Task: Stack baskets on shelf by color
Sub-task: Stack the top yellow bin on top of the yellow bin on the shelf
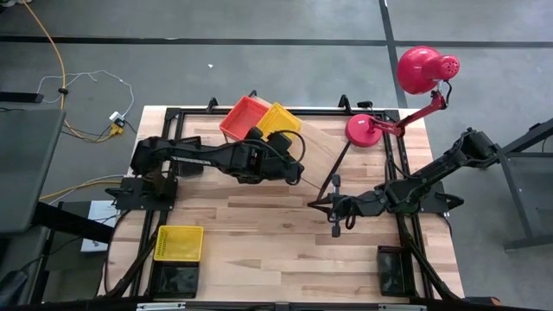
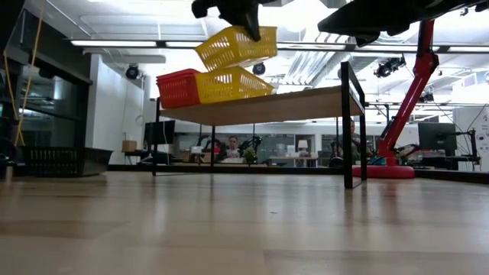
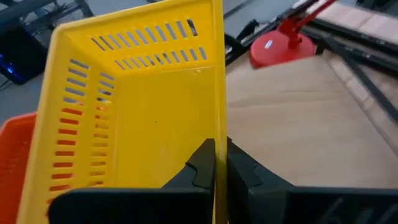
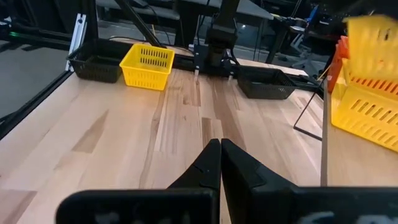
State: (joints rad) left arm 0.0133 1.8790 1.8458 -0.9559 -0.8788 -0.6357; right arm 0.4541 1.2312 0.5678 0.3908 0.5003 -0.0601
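Left gripper (image 3: 220, 163) raised, fingers pinched; right gripper (image 4: 220, 163) raised too, closed

Two dark arms are showing from above, both black all over, built of chunky jointed segments that are narrowing toward the tip. The left arm (image 1: 216, 157) is carrying a black cable that is looping loosely over its far segment, and pale lettering is running along its long link, too small to read. The right arm (image 1: 432, 173) is looking slimmer, with boxy joints and a short crossbar near its tip. The left end effector (image 3: 220, 163) is showing two matte black wedge-shaped fingers that are tapering from a broad flat black body. The right end effector (image 4: 220, 163) is showing the same matte black tapering fingers.
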